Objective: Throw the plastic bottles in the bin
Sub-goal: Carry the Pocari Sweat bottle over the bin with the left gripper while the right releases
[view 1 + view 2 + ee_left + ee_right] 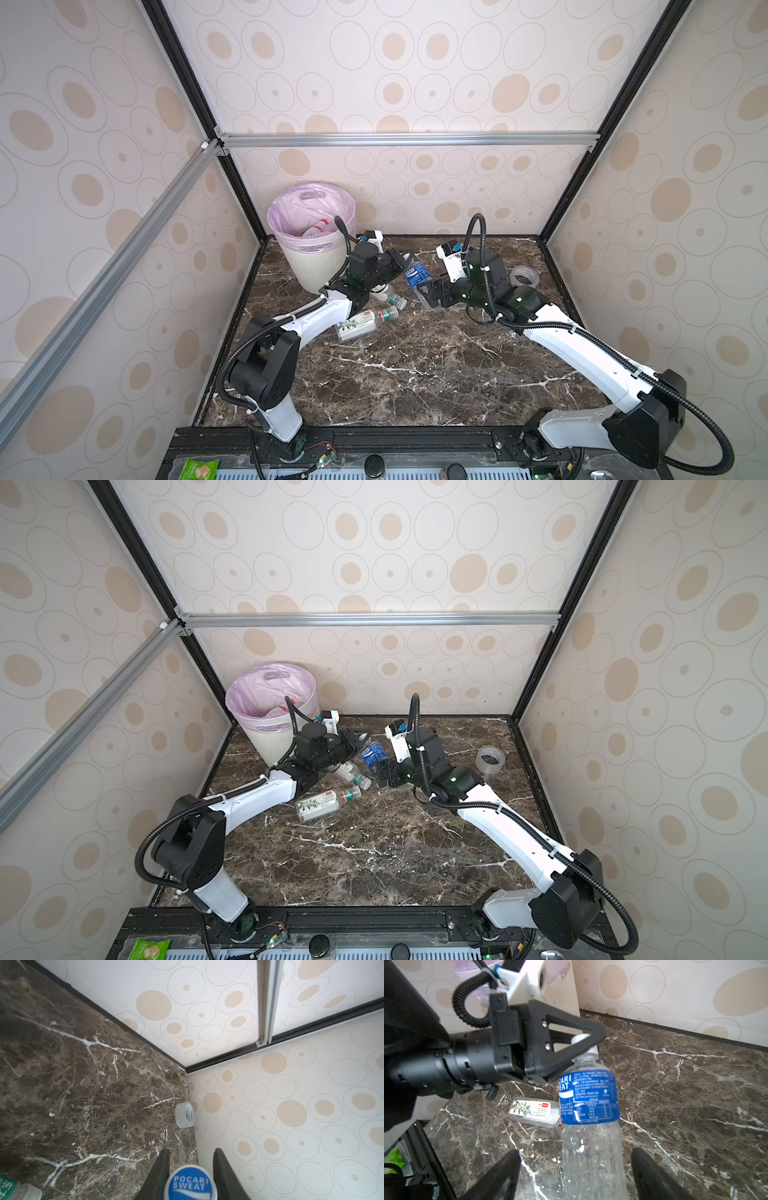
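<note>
Dark marble worktop [415, 365] in a wallpapered booth, one bottle spanning two grippers.
Left gripper [191, 1150] is clamped on the cap end of the blue-labelled bottle [588, 1097]. The right gripper [575, 1152] has its jaws wide apart on either side of that bottle's clear base. A floral-label bottle [359, 324] and a green-label bottle [390, 296] lie on the worktop near the bin [309, 266], which stands in the far left corner with a discarded bottle [314, 232] inside.

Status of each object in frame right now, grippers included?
Pocari bottle: capped, held by its cap
left gripper: shut on Pocari bottle
right gripper: open, astride its body
bin: upright, lined, holds bottles
white-label bottle: on its side
bottle by left arm: on its side
tape roll: lying flat
</note>
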You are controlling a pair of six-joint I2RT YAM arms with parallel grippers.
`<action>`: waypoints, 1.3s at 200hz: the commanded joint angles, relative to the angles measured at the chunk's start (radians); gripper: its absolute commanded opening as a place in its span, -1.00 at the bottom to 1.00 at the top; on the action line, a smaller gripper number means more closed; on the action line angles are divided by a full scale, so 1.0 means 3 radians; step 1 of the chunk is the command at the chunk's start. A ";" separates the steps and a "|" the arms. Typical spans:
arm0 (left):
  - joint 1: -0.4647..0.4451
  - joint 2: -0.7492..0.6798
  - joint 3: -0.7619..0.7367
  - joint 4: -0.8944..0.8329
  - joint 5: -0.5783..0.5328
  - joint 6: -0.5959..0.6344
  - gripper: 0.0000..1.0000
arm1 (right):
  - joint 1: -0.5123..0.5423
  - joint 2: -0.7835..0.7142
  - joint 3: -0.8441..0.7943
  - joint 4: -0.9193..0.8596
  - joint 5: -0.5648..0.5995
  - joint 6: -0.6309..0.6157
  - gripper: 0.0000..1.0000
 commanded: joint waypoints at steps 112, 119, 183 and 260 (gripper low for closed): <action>0.1229 -0.0046 0.2714 -0.2250 -0.0343 0.1658 -0.77 | 0.0401 0.0688 0.1537 0.0009 -0.0178 -0.0212 0.99; 0.1271 0.0002 0.2893 -0.2327 -0.0389 0.1734 -0.77 | 0.0419 0.0730 0.1593 -0.0006 -0.0187 -0.0220 0.99; 0.1572 -0.0038 0.3419 -0.1982 -0.0678 0.2101 -0.83 | 0.0478 0.0898 0.1784 -0.0072 -0.0207 -0.0264 1.00; 0.1652 0.0335 0.2721 -0.1803 -0.0709 0.1996 -0.04 | 0.0477 0.1014 0.1762 -0.0085 -0.0194 -0.0285 0.99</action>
